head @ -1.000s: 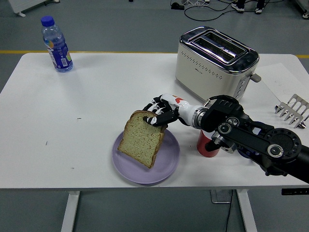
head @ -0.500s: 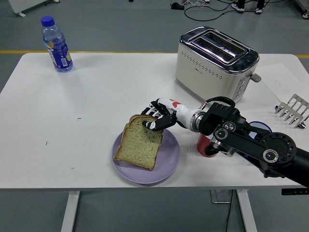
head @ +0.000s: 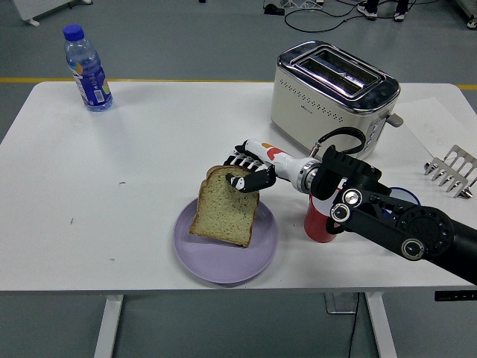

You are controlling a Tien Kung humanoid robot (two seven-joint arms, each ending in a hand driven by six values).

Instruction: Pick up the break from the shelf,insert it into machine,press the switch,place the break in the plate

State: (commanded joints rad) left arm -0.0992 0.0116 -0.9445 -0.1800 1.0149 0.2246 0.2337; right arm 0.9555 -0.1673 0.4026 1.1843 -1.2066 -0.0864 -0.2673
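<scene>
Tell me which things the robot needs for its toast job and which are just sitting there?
Needed: bread slice, purple plate, toaster, metal rack, right robot hand holding the bread.

Just sitting there: water bottle, red can, blue-rimmed dish.

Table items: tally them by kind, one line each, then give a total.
Bread slice, held by the right hand over the plate: 1
Purple plate: 1
Toaster: 1
Water bottle: 1
Red can: 1
Metal rack: 1
Sheet of paper: 1
Blue-rimmed dish: 1
Total: 8
</scene>
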